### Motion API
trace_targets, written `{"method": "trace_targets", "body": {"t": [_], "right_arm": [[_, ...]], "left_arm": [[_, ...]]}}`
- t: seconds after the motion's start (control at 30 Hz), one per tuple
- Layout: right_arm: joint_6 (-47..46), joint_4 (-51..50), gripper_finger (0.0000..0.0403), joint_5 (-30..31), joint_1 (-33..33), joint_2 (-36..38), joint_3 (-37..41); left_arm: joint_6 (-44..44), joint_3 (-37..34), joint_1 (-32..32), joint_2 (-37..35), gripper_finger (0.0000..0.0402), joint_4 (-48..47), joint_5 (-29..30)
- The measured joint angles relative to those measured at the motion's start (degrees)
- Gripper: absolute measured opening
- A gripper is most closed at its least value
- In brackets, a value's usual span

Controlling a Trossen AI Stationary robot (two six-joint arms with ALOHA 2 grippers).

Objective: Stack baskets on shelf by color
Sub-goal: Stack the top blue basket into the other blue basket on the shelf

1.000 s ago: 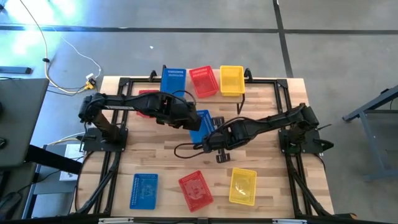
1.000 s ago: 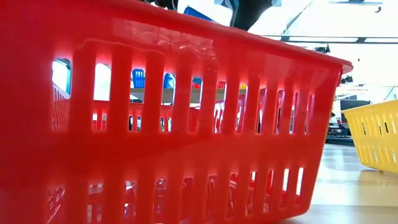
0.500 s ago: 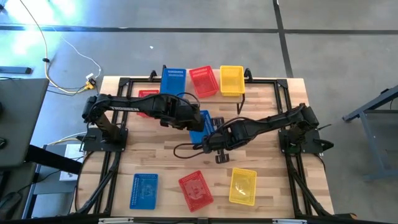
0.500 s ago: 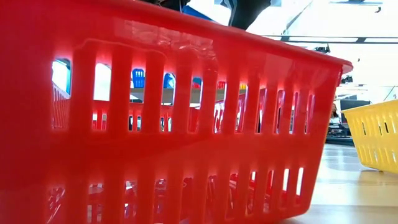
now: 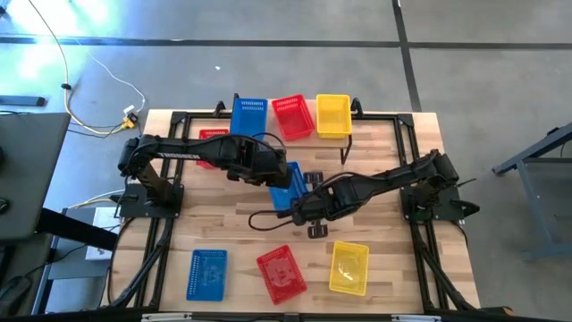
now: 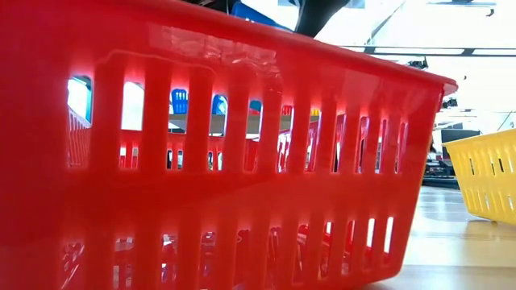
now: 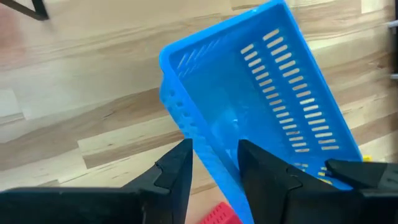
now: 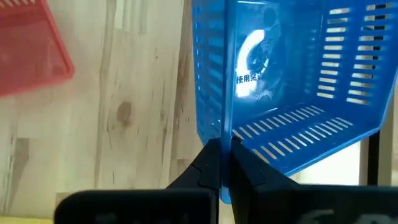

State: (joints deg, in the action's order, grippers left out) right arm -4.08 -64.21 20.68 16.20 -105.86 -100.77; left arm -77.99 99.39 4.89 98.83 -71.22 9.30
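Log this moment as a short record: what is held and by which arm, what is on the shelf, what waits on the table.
held item: blue basket, lifted over the table's middle
left gripper: jaws part open at one wall of the blue basket
right gripper: jaws shut on another wall of it
shelf: a blue, a red and a yellow basket in a row
near table edge: blue, red, yellow basket
under left arm: another red basket, partly hidden
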Motion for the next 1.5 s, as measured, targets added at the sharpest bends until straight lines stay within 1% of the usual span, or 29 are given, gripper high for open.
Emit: {"method": "trace_targets", "body": {"t": [0.33, 0.47, 0.7, 0.93, 1.03, 1.13, 1.3, 1.4, 1.5], "right_arm": [[0.0, 1.85, 0.0, 1.32, 0.09, 0.07, -0.58], [0.02, 2.02, 0.0, 1.47, 0.09, 0.11, -0.74], [-0.02, 3.09, 0.0, 1.85, 0.09, 0.11, -0.83], [0.29, 3.73, 0.0002, 1.28, 0.08, 0.11, -0.83], [0.22, 4.01, 0.0022, -0.12, 0.01, 0.17, -0.83], [-0.06, 3.86, 0.0061, -1.15, -0.43, 0.24, -0.83], [-0.26, 3.05, 0.0123, -0.72, -0.46, 1.05, -1.65], [-2.25, 0.79, 0.0147, -1.75, -0.55, 1.65, -3.89], [-3.5, -1.55, 0.0161, -1.6, -0.6, 1.68, -7.02]], "left_arm": [[0.7, 0.0, 0.02, -0.02, 0.0114, 0.69, -0.82], [1.73, 0.0, 0.02, -0.04, 0.0087, 0.7, -0.3], [5.19, 0.0, 0.09, -0.02, 0.0011, 1.22, 0.77], [6.54, 0.0, 0.04, -0.02, 0.0005, 1.11, 1.6], [8.03, 0.0, 0.0, -0.02, 0.0003, 0.99, 1.9], [10.1, 0.0, -0.01, -0.02, 0.0002, 0.76, 2.33], [13.4, 0.02, 0.98, -1.45, 0.0002, 0.05, 2.91], [16.3, 0.0, 2.28, -2.99, 0.0001, -1.26, 2.6], [18.67, 0.09, 3.96, -4.69, 0.0001, -1.75, 2.68]]}}
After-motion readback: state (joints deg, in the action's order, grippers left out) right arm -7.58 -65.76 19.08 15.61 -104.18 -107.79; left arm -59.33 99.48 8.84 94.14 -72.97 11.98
